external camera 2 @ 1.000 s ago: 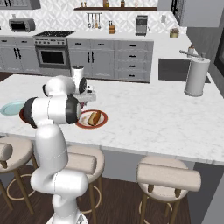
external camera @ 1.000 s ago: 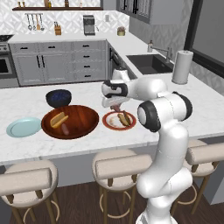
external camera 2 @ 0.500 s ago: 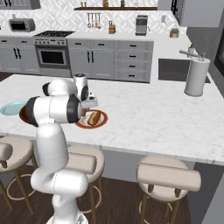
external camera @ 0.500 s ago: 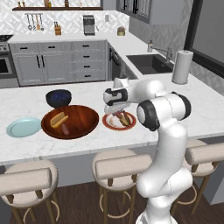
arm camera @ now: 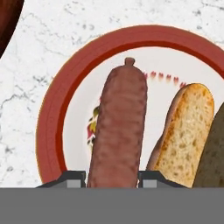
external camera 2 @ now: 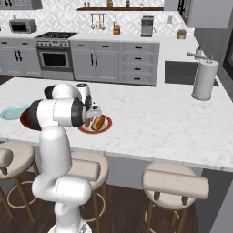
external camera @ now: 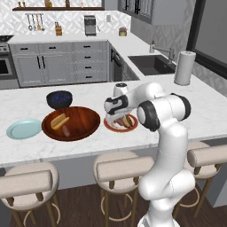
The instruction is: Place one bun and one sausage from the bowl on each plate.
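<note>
Two plates sit on your counter, and the one that matters now is the red-rimmed plate, where a sausage lies lengthwise beside a bun, the two close together or just touching. In the hand view you see the sausage running straight down between the two finger tips, one on each side of it, so the jaws are spread about as wide as the sausage; you cannot tell whether they press on it or merely flank it. From the left base view the gripper hangs low over that red-rimmed plate, its fingers reaching down onto the food.

Just to the left of that plate you have the wooden bowl, much wider than either plate, with one bun and one sausage lying in its left half. Left of the bowl, near its rim, lies the pale blue plate. Behind the bowl, close to its far rim, stands the dark blue bowl.

Farther out on your right, a paper towel roll stands upright near the sink. Three stools line the near side of the counter.
</note>
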